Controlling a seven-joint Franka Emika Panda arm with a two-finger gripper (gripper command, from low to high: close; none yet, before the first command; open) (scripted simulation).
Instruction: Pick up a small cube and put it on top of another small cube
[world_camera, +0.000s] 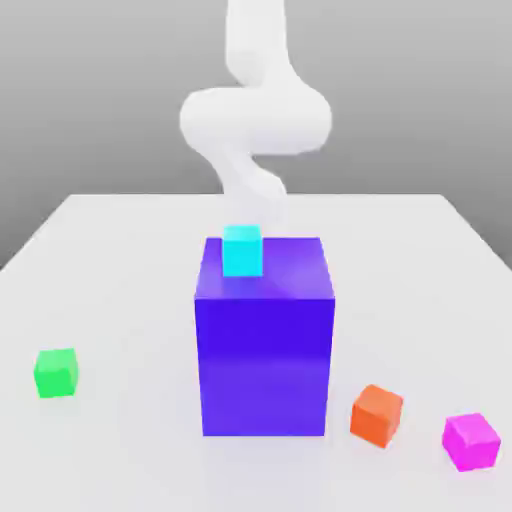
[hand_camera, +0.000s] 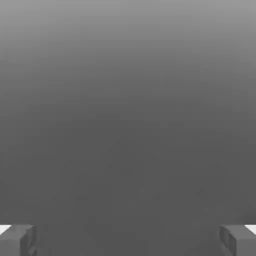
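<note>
The small magenta cube (world_camera: 471, 441) lies on the white table near its front edge, at the exterior view's right. The small green cube (world_camera: 56, 372) rests on the table far off at the exterior view's left. A white robot arm (world_camera: 255, 120) rises behind the big blue-purple block, well away from both cubes. In the hand view my gripper (hand_camera: 128, 241) stands open, its two grey fingertips (hand_camera: 18, 240) far apart with nothing between them, in front of a plain grey background.
A big blue-purple block (world_camera: 264, 340) stands in the table's middle with a small cyan cube (world_camera: 242, 250) on its top. An orange cube (world_camera: 377, 414) lies between the block and the magenta cube. The white table (world_camera: 130, 260) spreads around them.
</note>
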